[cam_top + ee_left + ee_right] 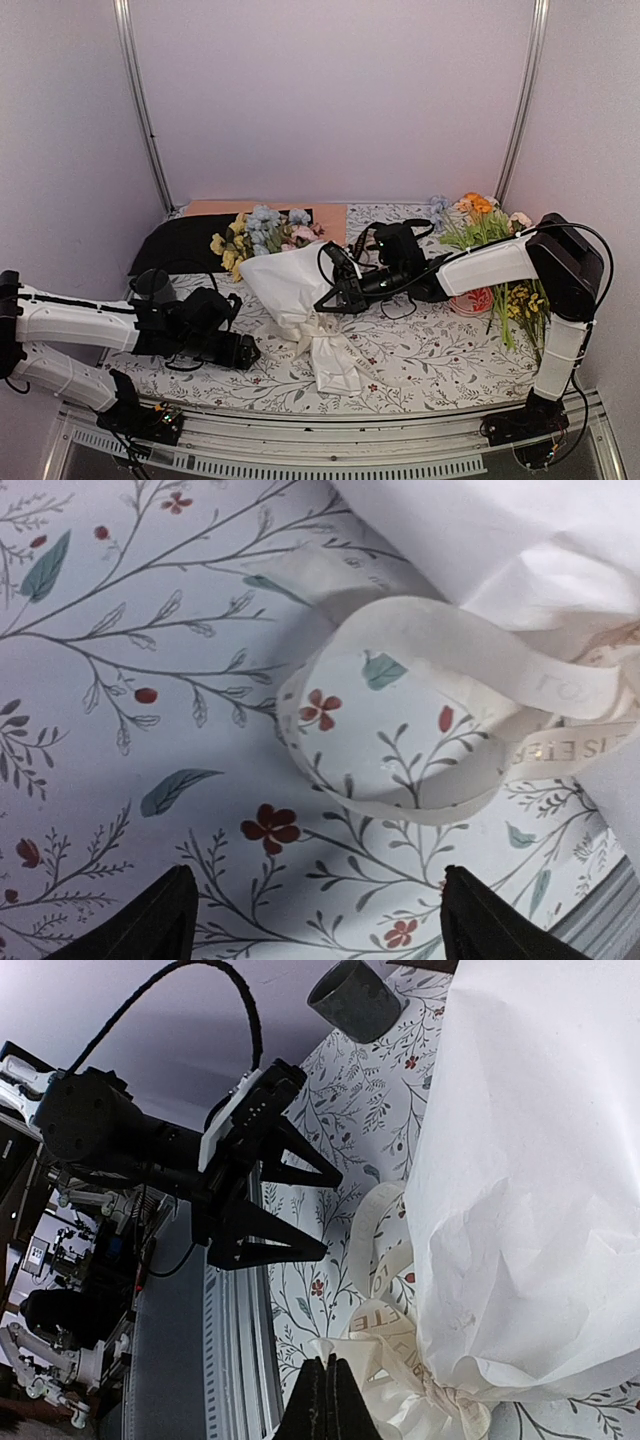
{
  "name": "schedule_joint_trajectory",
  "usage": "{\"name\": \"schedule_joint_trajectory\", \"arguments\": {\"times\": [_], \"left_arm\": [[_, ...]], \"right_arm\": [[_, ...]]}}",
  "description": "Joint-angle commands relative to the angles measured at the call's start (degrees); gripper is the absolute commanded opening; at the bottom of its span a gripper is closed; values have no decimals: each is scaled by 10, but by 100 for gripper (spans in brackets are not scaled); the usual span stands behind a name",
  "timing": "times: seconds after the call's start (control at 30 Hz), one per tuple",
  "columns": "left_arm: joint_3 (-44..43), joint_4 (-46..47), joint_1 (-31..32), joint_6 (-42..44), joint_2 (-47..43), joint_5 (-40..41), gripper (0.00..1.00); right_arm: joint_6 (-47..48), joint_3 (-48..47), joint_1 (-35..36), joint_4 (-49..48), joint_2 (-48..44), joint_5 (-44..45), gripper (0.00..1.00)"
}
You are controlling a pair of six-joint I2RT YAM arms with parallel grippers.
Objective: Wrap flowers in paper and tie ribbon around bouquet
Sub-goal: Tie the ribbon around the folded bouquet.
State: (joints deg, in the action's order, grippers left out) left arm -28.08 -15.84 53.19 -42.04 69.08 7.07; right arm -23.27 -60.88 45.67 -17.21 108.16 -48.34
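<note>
From above, one bouquet point(288, 292) lies on the table point(430, 350). It is a cone of white paper point(270, 272) with its wide end turned away from the arms. The flowers point(265, 230), blue, pink and yellow, show at that end. One cream ribbon point(322, 338) is tied around the bouquet's narrow end in a bow. The left gripper point(250, 352) is to the left of the narrow end, near it but apart. The right gripper point(322, 300) is just beside the bouquet's right side, near the knot. Behind the bouquet lie one black sheet point(180, 245) and one peach sheet point(332, 215). One black roll point(150, 283) stands to the left of the bouquet. One red-and-white disc point(470, 300) lies well apart on the right.

In the left wrist view, the two black fingers point(150, 925) stand wide apart, with only flowered cloth between them. One ribbon loop lies ahead of them, not touching, and it leads to the bouquet at the upper right.

In the right wrist view, the two fingers point(325, 1400) of this gripper are pressed together. Their tip is just beside the knot under the bouquet. Whether they pinch any ribbon, I cannot tell. To the left of the bouquet, the other gripper's jaws gape.
</note>
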Motion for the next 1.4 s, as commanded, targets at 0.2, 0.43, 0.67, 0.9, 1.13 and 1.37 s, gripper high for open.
{"name": "schedule_joint_trajectory", "arguments": {"times": [0.2, 0.43, 0.67, 0.9, 1.13, 1.37], "left_arm": [[-46, 49, -29, 17, 128, 18, 83], [-28, 123, -30, 31, 125, -8, 66], [-28, 134, -33, 42, 150, -29, 0], [-6, 122, -33, 30, 128, -22, 0], [20, 98, -38, 13, 114, -11, 0], [35, 77, -45, -1, 91, 9, 0]], "right_arm": [[-14, 2, -3, -23, -17, 7, 0], [-19, 0, -3, -25, -17, 9, 0], [-36, -1, -3, -29, -23, 41, 0], [-116, 39, -25, -49, -69, 114, 0], [-181, 100, -69, -52, -85, 126, 0], [-197, 143, -99, -41, -96, 127, 0]]}}
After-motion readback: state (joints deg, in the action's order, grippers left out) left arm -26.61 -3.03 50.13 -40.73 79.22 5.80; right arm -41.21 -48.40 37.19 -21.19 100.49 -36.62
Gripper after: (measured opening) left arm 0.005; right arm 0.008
